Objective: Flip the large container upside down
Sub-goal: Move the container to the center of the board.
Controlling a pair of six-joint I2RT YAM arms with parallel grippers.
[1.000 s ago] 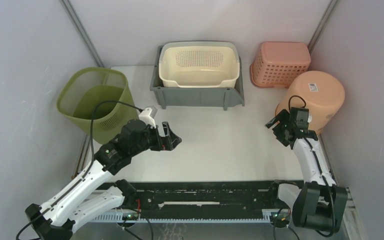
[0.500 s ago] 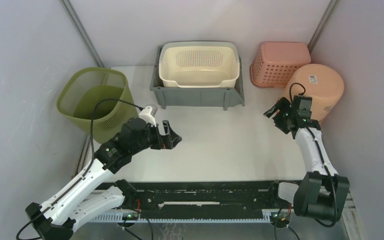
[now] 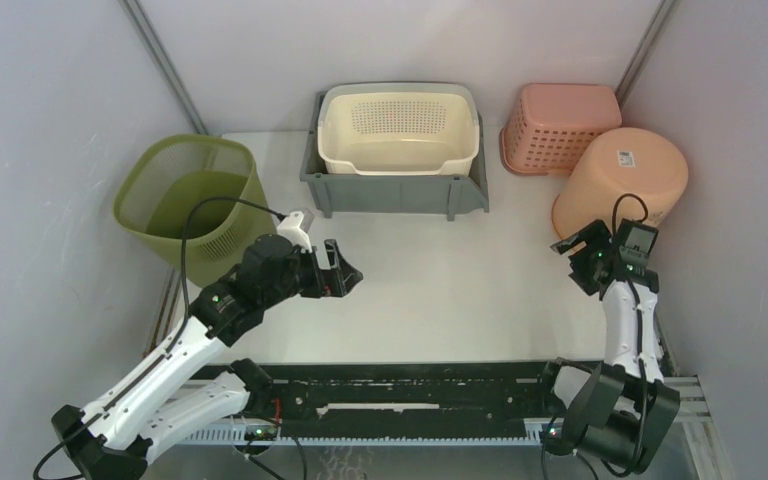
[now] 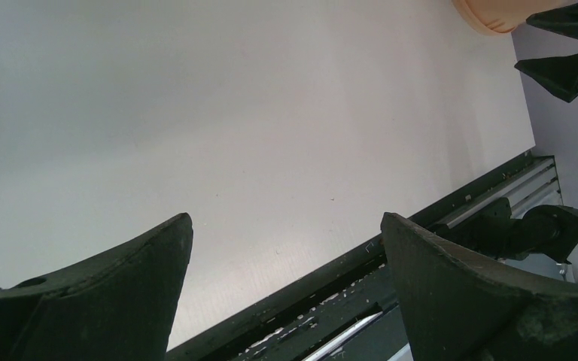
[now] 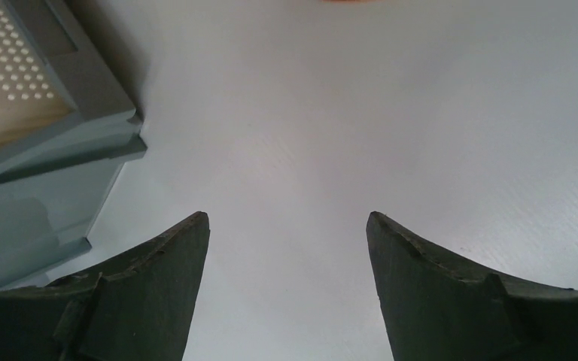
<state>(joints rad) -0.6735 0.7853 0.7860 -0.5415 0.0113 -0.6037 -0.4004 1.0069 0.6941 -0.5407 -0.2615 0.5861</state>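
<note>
Large container (image 3: 618,182): peach bucket, right of the grey bin (image 3: 400,192) and a little nearer the arms, against the side wall. It stands base up, sticker on top, mouth toward the bench (image 3: 450,300). We judge the turn done or nearly so. We cannot tell whether the rim sits flat all round, since the body looks slightly tilted.

Right hand (image 3: 581,263): fingers spread, gripping nothing, further right of the grey bin and nearer us, just beside the bucket's near rim. Left hand (image 3: 347,268): fully spread, empty, in front of the grey bin's left end, well apart from the bucket.

Risks:
- A sideways swing of the right hand could clip the rim and tip the bucket back onto its side.
- The right wrist cable loops close to the bucket wall, so it may snag.
- A shove would drive the bucket into the pink basket (image 3: 561,127), which stands beyond it, right of the grey bin.
</note>
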